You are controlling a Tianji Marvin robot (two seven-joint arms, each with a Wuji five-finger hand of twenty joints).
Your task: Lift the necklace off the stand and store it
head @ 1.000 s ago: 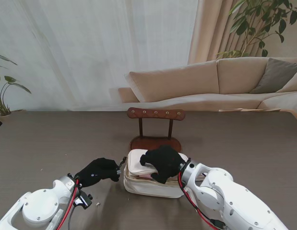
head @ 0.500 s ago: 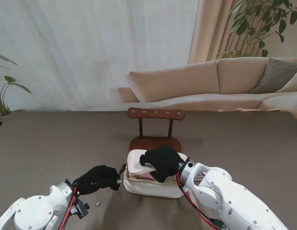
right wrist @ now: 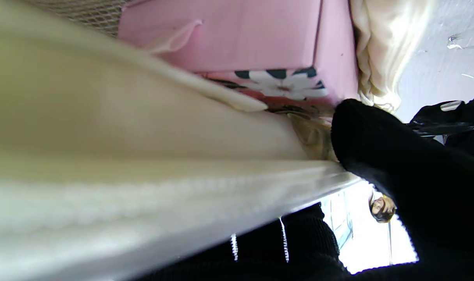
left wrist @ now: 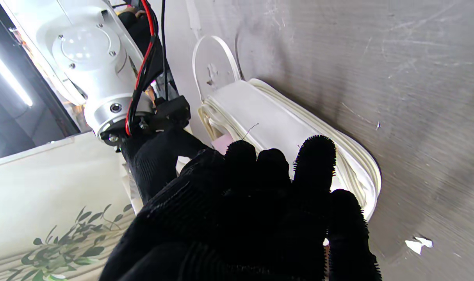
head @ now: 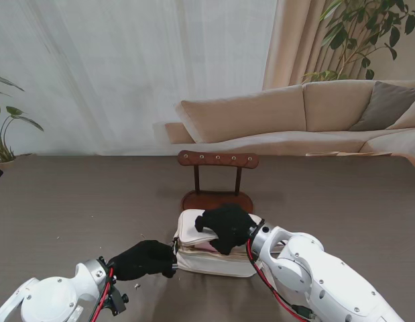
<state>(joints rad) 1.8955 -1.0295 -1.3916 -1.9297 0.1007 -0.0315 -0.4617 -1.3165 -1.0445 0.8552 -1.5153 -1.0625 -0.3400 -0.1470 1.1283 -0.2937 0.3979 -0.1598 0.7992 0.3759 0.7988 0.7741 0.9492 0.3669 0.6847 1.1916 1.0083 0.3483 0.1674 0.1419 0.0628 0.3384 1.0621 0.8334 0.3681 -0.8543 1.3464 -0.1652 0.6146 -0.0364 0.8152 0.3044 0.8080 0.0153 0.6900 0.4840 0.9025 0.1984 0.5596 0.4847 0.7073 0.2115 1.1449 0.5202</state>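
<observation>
Centrally on the table (head: 73, 201): a cream case (head: 214, 263), just nearer to me than the wooden stand (head: 217, 181), which rises at 12 o'clock from it, base close against the case's far edge. Necklace nowhere to be made out, on the stand's top bar or inside the case; cannot tell where.

Right hand (head: 226, 227), black-gloved, coming in from 4 o'clock and lying over the lid (head: 194, 228), clamped on it. Seen in the right wrist view with the lid (right wrist: 123, 136) caught between the fingers on one side and the thumb (right wrist: 397, 164) on the other. Lid raised a little along its 6 o'clock side, enough to bare a pink box (right wrist: 229, 35) with a flower print inside.

Left hand (head: 145, 259) at 8 o'clock from the case, knuckles up, fingers curled in narrow and bunched against the case's near left corner. Shown in the left wrist view with fingertips (left wrist: 315, 160) pressed to the case's (left wrist: 268, 117) ribbed zip edge, the hand (left wrist: 241, 218) hiding whatever lies under them; cannot tell whether closed on something or merely touching. A small metal piece (head: 175, 248) glinting just beside those fingers at the corner, too small to name.

Beside the case at 7 o'clock, a few white scraps (left wrist: 416, 244) on the table.
</observation>
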